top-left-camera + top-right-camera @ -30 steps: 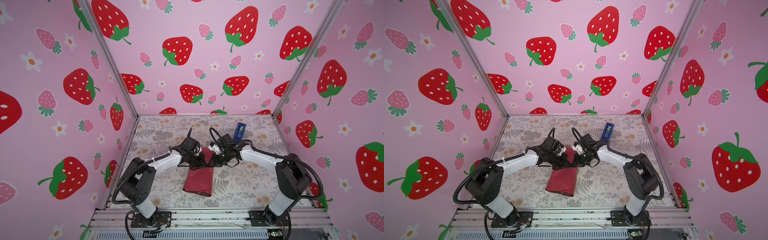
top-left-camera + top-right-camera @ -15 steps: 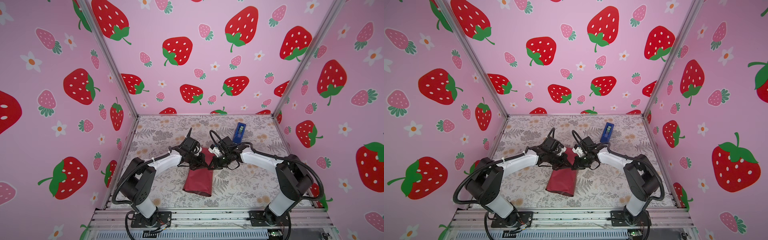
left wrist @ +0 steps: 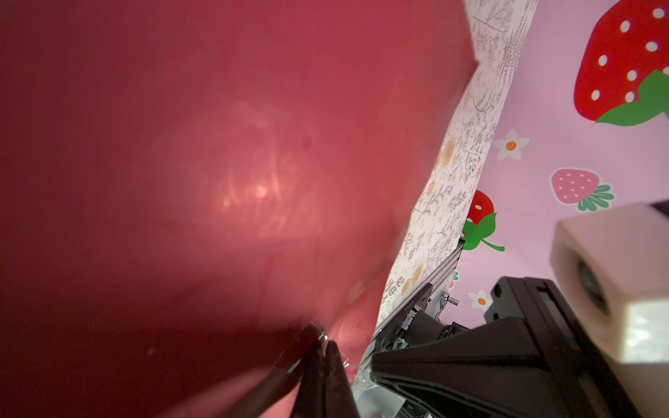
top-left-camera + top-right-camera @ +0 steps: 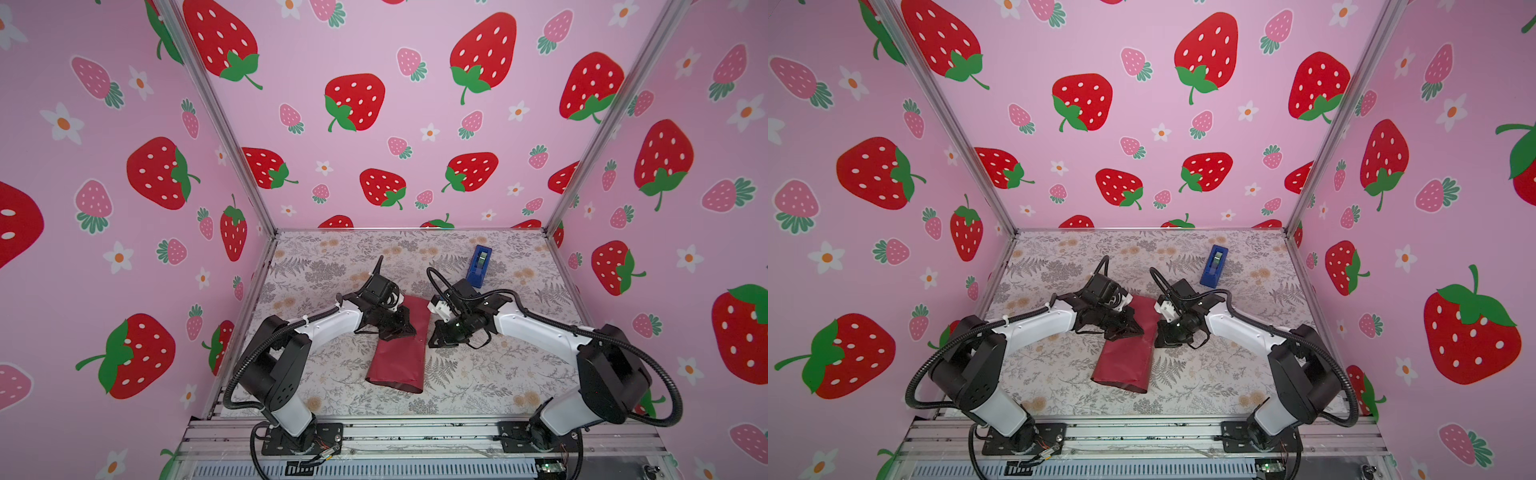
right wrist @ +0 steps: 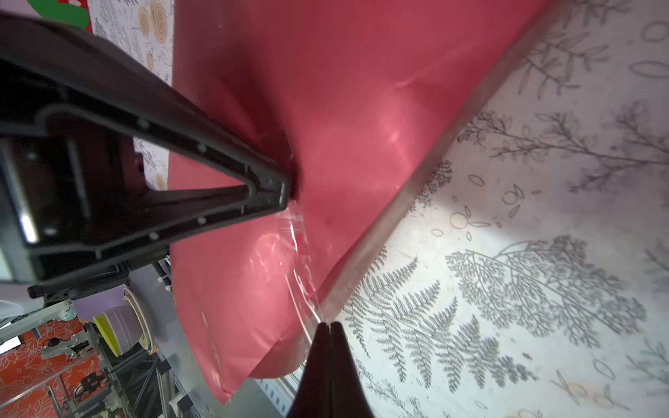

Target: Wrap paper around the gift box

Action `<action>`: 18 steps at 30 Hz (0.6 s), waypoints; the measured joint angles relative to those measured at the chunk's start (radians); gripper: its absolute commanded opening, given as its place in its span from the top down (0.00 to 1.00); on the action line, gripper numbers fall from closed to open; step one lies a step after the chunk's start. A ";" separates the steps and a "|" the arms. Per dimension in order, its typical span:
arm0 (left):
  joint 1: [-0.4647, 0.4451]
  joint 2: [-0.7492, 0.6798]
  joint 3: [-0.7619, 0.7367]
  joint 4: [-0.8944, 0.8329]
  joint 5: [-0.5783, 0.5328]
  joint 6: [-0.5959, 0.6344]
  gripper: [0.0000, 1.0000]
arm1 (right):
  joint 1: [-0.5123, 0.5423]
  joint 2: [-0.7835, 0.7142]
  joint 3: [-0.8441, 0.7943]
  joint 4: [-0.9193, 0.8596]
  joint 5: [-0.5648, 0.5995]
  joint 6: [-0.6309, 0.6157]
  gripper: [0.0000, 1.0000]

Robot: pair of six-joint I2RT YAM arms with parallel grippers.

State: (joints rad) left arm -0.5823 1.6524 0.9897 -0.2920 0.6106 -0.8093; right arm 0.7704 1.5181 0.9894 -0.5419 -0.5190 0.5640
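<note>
Jaws of the left gripper (image 4: 409, 331) are closed, and we see its tip pressed onto the top of the paper (image 4: 397, 357). The paper is folded into a long maroon sleeve lying directly under and ahead of that tip. Its long axis runs crosswise to both grippers, one end toward the arm bases and the other toward the back wall. The grippers point at each other across it. We cannot see the box in any view; we judge it is inside the sleeve, under the left gripper.

In the right wrist view, a strip of clear tape (image 5: 302, 260) runs from beside the left gripper's tip, across the paper's sloping side, to the right gripper (image 5: 328, 326). That gripper's jaws are also closed, and the tape seems pinched between them. It sits low, just off the paper's edge and not on it, so the left gripper is the nearer one. The paper lies straight ahead of the right gripper's tips. We judge the next move turns on that short gap. Behind the right gripper, well apart, stands the dispenser (image 4: 479, 266).
</note>
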 measured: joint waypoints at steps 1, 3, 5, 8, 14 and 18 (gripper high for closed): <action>0.000 0.000 0.000 0.000 0.000 0.000 1.00 | 0.000 -0.015 -0.003 0.000 0.003 0.008 1.00; 0.000 0.000 0.000 0.000 0.000 0.000 1.00 | 0.000 -0.048 -0.013 0.006 0.003 0.025 1.00; 0.000 0.000 0.000 0.000 0.000 0.000 1.00 | 0.000 -0.068 -0.024 0.018 -0.002 0.042 1.00; 0.000 0.000 0.000 0.000 0.000 0.000 1.00 | 0.002 -0.071 -0.034 0.044 -0.014 0.064 1.00; 0.000 0.000 0.000 0.000 0.000 0.000 1.00 | 0.019 -0.027 -0.038 0.097 -0.031 0.084 1.00; 0.000 0.000 0.000 0.000 0.000 0.000 1.00 | 0.026 0.009 -0.042 0.111 -0.023 0.090 1.00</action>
State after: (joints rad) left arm -0.5823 1.6520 0.9897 -0.2924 0.6102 -0.8093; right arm 0.7967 1.5272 0.9474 -0.4305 -0.5423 0.6540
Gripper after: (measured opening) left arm 0.055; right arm 0.042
